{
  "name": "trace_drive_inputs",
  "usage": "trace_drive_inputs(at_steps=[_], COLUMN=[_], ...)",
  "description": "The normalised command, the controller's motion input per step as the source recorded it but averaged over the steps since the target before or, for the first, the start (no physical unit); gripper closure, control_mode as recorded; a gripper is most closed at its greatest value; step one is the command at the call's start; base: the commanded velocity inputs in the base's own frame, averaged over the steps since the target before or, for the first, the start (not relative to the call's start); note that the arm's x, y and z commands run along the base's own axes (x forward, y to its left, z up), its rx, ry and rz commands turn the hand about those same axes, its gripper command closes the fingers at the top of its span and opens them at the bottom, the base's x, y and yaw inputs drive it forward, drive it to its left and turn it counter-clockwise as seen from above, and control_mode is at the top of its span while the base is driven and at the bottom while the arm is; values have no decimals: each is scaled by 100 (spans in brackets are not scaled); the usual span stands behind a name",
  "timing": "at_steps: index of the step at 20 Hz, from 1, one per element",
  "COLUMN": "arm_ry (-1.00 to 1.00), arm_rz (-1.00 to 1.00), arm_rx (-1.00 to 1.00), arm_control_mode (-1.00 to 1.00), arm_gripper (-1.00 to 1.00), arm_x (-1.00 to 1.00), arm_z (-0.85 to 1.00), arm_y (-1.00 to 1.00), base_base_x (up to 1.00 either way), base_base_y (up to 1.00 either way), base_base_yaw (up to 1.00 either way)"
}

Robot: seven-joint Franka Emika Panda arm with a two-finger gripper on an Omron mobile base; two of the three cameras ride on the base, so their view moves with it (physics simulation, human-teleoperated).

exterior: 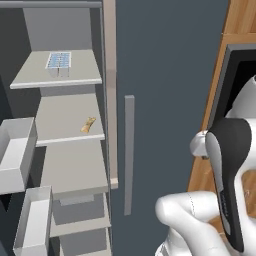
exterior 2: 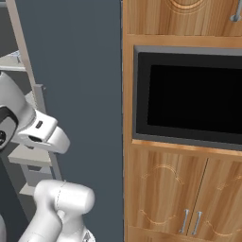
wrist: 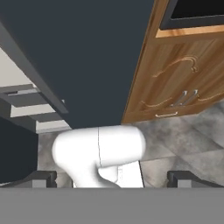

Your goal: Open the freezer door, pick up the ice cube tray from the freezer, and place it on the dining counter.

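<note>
The freezer door (exterior: 15, 155) stands swung open at the left, its white inner bins facing the freezer (exterior: 75, 165). The ice cube tray (exterior: 59, 61), white with a pale-blue grid, lies on the top light grey shelf. My gripper (wrist: 113, 178) is open, with its two dark fingertips (wrist: 41, 178) far apart and nothing between them. It looks down along the fridge front toward the floor, well away from the tray. The dining counter is out of view.
A small tan food piece (exterior: 88, 124) lies on the second shelf. The plain grey door (exterior: 165, 75) with its vertical bar handle (exterior: 129, 155) stays shut. Right of it are wooden cabinets (exterior 2: 165, 189) with a built-in black oven (exterior 2: 189, 97). Grey floor tiles (wrist: 188, 144) lie below.
</note>
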Motion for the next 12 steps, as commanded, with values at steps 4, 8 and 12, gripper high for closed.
trace_drive_inputs(at_steps=[4,8,12], arm_ry=[0,0,0], arm_rz=[0,0,0], arm_rx=[0,0,0], arm_control_mode=[-100,-100,-100], arm_gripper=[-100,-100,-100], arm_x=[18,22,11], arm_z=[-9,-8,-3], arm_y=[0,0,0], base_base_x=[0,0,0], base_base_y=[0,0,0], base_base_yaw=[0,0,0])
